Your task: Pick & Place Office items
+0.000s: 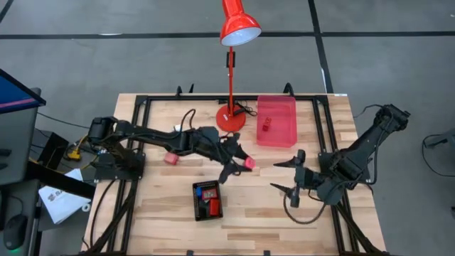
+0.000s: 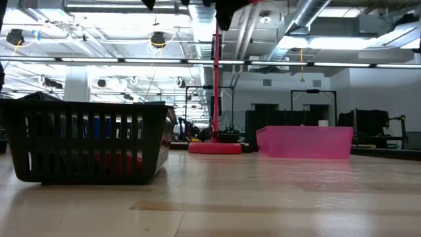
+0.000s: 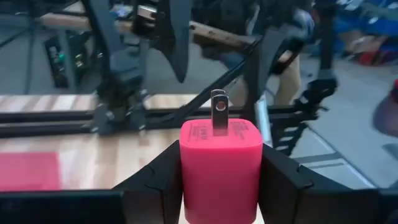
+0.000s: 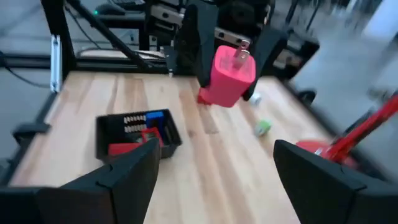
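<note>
My left gripper (image 1: 244, 165) reaches over the table's middle and is shut on a pink plug-in charger block (image 3: 221, 165) with metal prongs (image 3: 218, 112). The right wrist view shows the same block (image 4: 227, 78) in the air. My right gripper (image 1: 284, 176) waits open to the right of it, touching nothing. A black tray (image 1: 207, 200) near the front edge holds red and blue pieces. Another pink piece (image 1: 171, 158) lies on the wood under the left arm. A small green piece (image 4: 262, 127) lies on the table. The translucent red tray (image 1: 276, 121) holds a small red piece (image 1: 266, 125). My left gripper pinches the charger block by its two opposite side faces (image 3: 186, 174), one finger (image 3: 155, 180) on each side. The prongs point up. The block is lifted clear of the table.
The red desk lamp stands on its base (image 1: 229, 117) at the far middle, its stem (image 2: 216, 85) rising beside the translucent red tray (image 2: 306, 143). A black frame (image 1: 142, 107) runs around the tabletop. Bare wood lies between the black tray (image 2: 85, 141) and my right gripper.
</note>
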